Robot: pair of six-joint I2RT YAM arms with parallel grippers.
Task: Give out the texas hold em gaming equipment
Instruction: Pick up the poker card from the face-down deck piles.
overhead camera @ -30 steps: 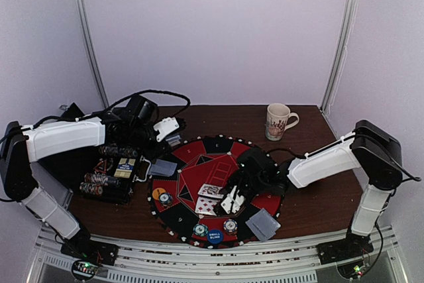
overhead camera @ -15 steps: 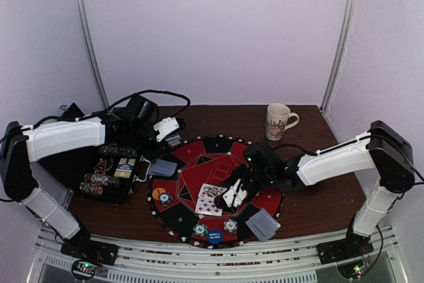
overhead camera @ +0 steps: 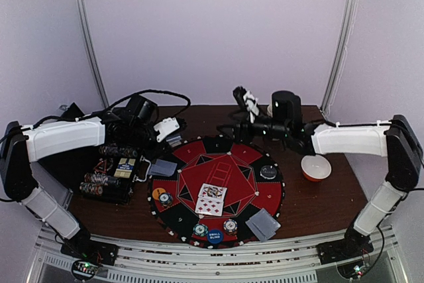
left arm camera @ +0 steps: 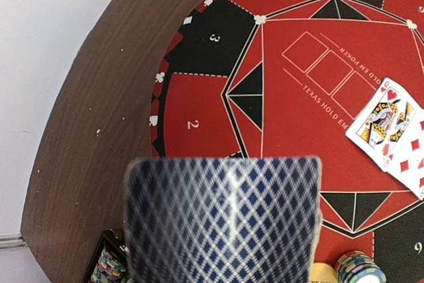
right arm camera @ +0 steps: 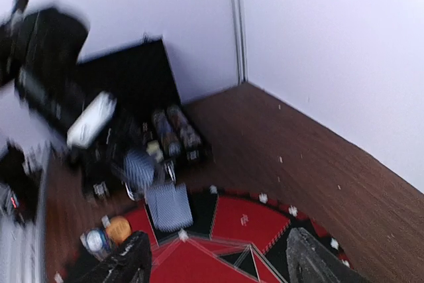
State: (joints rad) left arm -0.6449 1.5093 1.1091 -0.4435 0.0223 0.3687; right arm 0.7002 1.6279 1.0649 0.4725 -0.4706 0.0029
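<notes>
Nearest, a ribbed metal rail (overhead camera: 218, 260) ran along the front edge of the dark wooden table (overhead camera: 311, 207). Just past it lay a round red-and-black poker mat (overhead camera: 199, 164). On its near rim sat the blue small blind button (overhead camera: 214, 235) between two poker chips (overhead camera: 201, 230), with a face-down pile of cards (overhead camera: 263, 223) to the right. Face-up cards (overhead camera: 211, 200) lay at the mat's middle, an orange button (overhead camera: 158, 192) at its left rim and a dark button (overhead camera: 268, 171) toward the right.

Off the mat, a black chip case (overhead camera: 109, 177) stood on the left and an orange-rimmed bowl (overhead camera: 315, 168) on the right.

The left gripper (overhead camera: 169, 128) pinched a blue-backed deck of cards over the mat's far-left rim. The right gripper (right arm camera: 218, 240), raised above the far edge, had its fingers spread on nothing.

Behind stood pale lilac walls (overhead camera: 212, 31) and metal uprights (overhead camera: 87, 38).
</notes>
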